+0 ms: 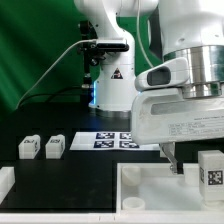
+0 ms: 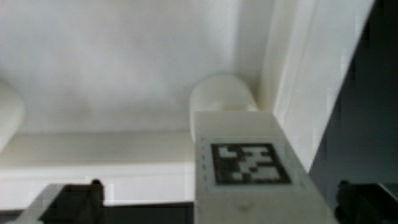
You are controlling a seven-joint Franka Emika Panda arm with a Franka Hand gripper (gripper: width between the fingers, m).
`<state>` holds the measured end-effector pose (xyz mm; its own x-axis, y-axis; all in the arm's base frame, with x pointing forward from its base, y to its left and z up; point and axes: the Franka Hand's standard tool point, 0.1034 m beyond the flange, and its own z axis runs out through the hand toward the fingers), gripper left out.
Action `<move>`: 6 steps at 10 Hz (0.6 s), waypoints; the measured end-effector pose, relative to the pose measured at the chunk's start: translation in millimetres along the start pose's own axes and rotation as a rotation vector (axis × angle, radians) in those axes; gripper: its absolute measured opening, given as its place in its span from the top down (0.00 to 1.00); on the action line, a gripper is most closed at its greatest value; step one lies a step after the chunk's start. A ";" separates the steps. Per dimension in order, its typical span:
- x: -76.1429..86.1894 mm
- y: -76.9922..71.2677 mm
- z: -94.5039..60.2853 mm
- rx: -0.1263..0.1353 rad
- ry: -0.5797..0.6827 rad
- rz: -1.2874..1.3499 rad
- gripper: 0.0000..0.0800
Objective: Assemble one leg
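Note:
A white leg (image 2: 246,150) with a black-and-white tag stands at the corner of the large white rimmed panel (image 2: 107,80). In the wrist view it sits between my two dark fingers (image 2: 71,202), with a gap on each side. My gripper (image 2: 217,208) is open around it and holds nothing. In the exterior view the same leg (image 1: 210,168) stands at the right edge, on the panel (image 1: 150,185). My gripper (image 1: 190,160) is low over it, and one finger (image 1: 171,157) shows to the leg's left. The other finger is hidden there.
Two more legs (image 1: 28,147) (image 1: 55,146) lie on the black table at the exterior view's left. The marker board (image 1: 108,140) lies behind the panel. A white part (image 1: 5,183) sits at the lower left edge. The robot base (image 1: 108,80) is at the back.

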<state>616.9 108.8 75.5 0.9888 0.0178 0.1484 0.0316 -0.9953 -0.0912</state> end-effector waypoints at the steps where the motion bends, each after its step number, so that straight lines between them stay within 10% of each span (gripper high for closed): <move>1: -1.4 0.1 -0.2 0.007 -0.102 0.001 0.19; 4: 3.8 -1.9 -4.8 0.009 -0.206 0.009 0.19; 6: 3.0 -1.3 -3.7 0.008 -0.205 0.010 0.50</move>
<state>619.3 109.7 79.6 0.9980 0.0278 -0.0564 0.0221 -0.9948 -0.0996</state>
